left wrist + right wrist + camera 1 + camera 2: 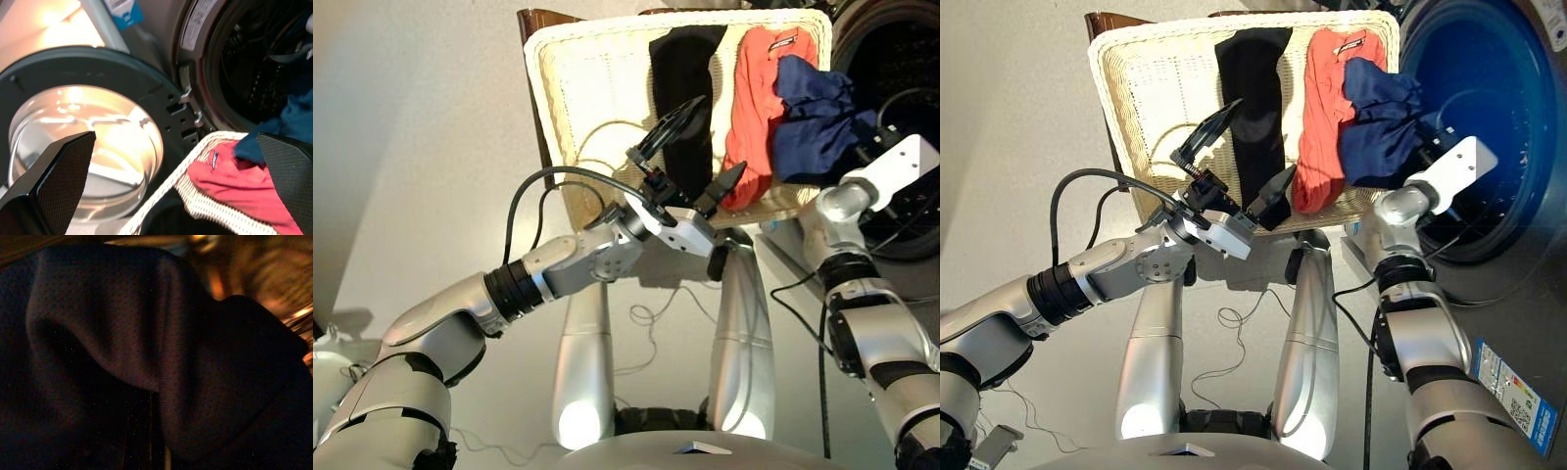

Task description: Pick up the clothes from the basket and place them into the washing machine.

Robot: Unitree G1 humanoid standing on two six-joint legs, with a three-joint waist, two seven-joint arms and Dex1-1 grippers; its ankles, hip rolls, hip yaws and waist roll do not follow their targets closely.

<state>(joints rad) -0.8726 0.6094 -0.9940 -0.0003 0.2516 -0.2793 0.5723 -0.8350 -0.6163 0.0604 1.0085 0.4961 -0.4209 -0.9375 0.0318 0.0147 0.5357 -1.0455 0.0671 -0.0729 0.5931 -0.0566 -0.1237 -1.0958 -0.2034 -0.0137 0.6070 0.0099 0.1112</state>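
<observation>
Right eye view is showing the right gripper [1425,147] carrying the bunched navy garment [1378,122] from the basket [1151,88] toward the washing machine [1489,108] just beyond it; cloth hides its grasp. The left gripper [1239,166], spread wide, is hovering above the black garment [1253,88], beside the coral-red one [1322,108].

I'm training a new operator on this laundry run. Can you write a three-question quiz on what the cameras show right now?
1. True or false: the black garment lies flat in the basket.
2. Which garment is bunched up at the right gripper? A) coral-red B) navy blue C) black
3. Fill in: the left gripper hovers over the basket with its fingers ____.

Key
1. True; it lies left of the coral-red garment.
2. B; the navy blue garment hangs over the basket's edge by the washing machine, covering the fingers.
3. Open, holding nothing.
</observation>
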